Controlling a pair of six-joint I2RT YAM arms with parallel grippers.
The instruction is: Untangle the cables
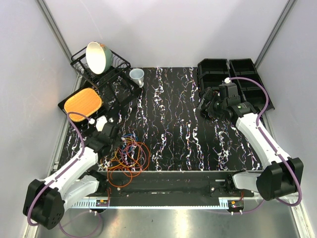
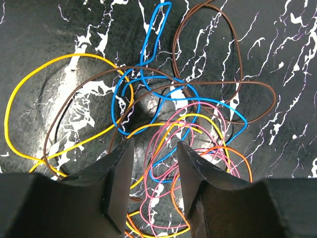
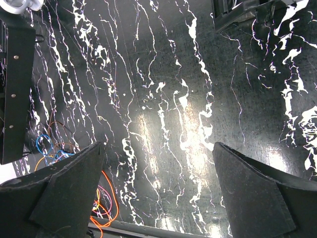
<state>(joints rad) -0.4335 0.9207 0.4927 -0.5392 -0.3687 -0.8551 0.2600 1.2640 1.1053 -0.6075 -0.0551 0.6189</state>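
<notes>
Cables [image 1: 130, 156]: one tangle overhead; left wrist view separates blue, brown, yellow, pink, orange loops. Left hand [image 2: 153, 148] released, straddling them; right hand [image 3: 158, 146] released, well apart.

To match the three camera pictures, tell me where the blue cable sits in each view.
Top external: the blue cable is at the lower left, on the far side of the tangle.
Left wrist: the blue cable is at upper centre, a tall narrow loop running down into the tangle.
Right wrist: the blue cable shows as small loops at the lower left edge.
Shared landmark: the orange cable in the same tangle.
</notes>
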